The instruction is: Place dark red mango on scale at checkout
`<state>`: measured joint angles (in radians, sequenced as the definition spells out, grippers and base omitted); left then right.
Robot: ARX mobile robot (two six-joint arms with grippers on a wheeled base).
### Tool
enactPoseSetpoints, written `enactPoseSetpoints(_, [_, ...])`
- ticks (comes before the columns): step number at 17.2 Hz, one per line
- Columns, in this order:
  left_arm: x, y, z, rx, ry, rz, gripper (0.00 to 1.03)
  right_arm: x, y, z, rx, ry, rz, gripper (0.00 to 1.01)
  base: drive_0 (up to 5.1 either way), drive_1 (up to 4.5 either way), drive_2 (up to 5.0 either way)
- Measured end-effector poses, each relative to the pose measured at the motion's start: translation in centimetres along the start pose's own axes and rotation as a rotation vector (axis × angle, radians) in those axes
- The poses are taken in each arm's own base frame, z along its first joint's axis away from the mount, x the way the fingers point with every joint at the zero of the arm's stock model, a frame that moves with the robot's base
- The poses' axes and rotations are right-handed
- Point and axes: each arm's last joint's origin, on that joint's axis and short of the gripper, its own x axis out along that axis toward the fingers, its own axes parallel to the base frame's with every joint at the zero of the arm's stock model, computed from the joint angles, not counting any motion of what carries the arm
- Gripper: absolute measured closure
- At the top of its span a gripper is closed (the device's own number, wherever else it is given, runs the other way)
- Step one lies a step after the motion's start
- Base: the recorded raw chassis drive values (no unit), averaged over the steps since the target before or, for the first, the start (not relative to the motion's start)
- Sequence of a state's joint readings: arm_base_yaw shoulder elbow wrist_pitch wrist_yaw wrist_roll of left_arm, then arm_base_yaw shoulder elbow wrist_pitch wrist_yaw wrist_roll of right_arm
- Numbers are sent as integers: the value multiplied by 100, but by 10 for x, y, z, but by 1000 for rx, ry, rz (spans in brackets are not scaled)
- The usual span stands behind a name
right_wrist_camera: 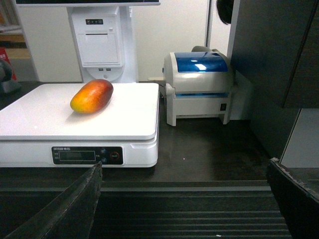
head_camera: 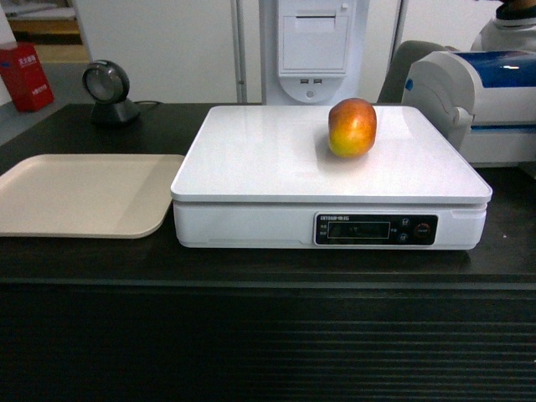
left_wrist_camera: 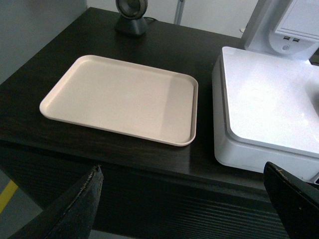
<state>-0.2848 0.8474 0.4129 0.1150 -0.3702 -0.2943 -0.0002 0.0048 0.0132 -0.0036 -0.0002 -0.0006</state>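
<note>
Ribbed checkout (head_camera: 268, 343) front closest to camera; mango (head_camera: 352, 127) lies on the scale (head_camera: 276, 159), both grippers spread wide and holding nothing.

Left gripper (left_wrist_camera: 184, 199): dark fingers (left_wrist_camera: 75, 209) wide apart at the frame bottom, short of the counter edge; beige tray (left_wrist_camera: 65, 102) sits ahead of it and slightly left, scale corner ahead-right. Right gripper (right_wrist_camera: 184, 199): fingers (right_wrist_camera: 70, 209) equally wide, also short of the counter edge; scale ahead-left, mango on its side on the white platform, well beyond the fingertips and left of the gripper's midline. White-and-blue printer (right_wrist_camera: 199, 87) ahead of the right gripper, just beside the scale's right edge. In head view mango is right of platform centre, toward the back. Round black scanner (head_camera: 111, 92) stands behind the tray at the counter's far edge.
</note>
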Motion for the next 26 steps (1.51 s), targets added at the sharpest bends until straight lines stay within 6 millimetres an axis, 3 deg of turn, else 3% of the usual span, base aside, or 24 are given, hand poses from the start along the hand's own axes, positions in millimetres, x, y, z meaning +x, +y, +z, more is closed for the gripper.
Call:
enactPoseSetpoints(7, [-30, 11, -21, -26, -18, 40, 5, 0, 0, 0, 0, 0, 0, 3, 0, 0, 0])
enactPoseSetpoints(11, [-34, 15, -18, -34, -37, 49, 5, 0, 0, 0, 0, 0, 0, 3, 0, 0, 0])
enactPoseSetpoints(13, [-37, 30, -29, 47, -252, -107, 28, 0, 0, 0, 0, 2, -1, 3, 0, 0, 0])
enactPoseSetpoints(16, [-42, 40, -35, 153, -290, -132, 63, 0, 0, 0, 0, 1, 0, 3, 0, 0, 0])
enactPoseSetpoints(20, [-43, 57, -44, 166, -288, -104, 101, 0, 0, 0, 0, 1, 0, 3, 0, 0, 0])
enactPoseSetpoints(26, [-46, 58, -53, 173, -285, -132, 101, 0, 0, 0, 0, 0, 0, 3, 0, 0, 0])
